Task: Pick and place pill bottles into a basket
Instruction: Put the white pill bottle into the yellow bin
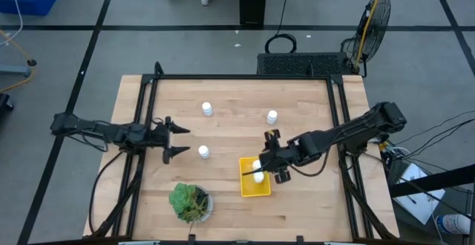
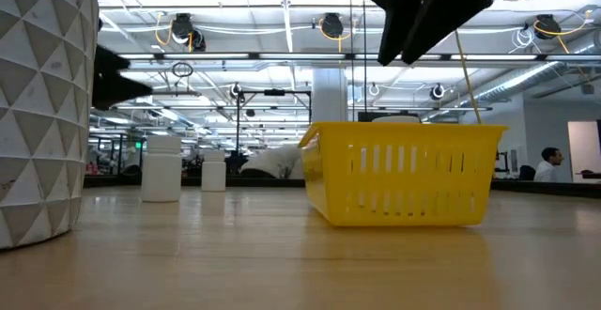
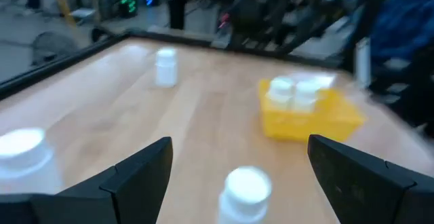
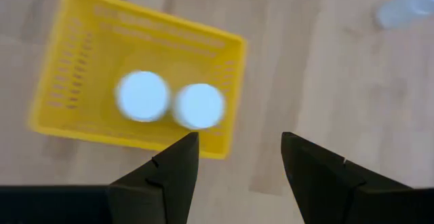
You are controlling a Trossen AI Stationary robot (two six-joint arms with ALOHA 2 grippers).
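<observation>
The yellow basket [image 1: 255, 186] stands on the table near its front middle, with two white pill bottles [image 4: 142, 96] [image 4: 199, 106] upright inside it. Three more bottles stand on the table: one [image 1: 203, 152] just beyond my left gripper's fingertips, one [image 1: 207, 109] farther back, and one [image 1: 272, 116] at the back right. My left gripper [image 1: 184, 142] is open and empty, level and pointing toward the table's right; the nearest bottle [image 3: 245, 190] shows between its fingers. My right gripper [image 4: 237, 149] is open and empty above the basket's right side [image 1: 267, 158].
A green potted plant [image 1: 190, 202] in a white faceted pot [image 2: 38, 103] stands at the front left, close to the basket. A dark frame [image 1: 237, 76] runs along the table's far edge and sides. Bare wood lies between the bottles and the basket.
</observation>
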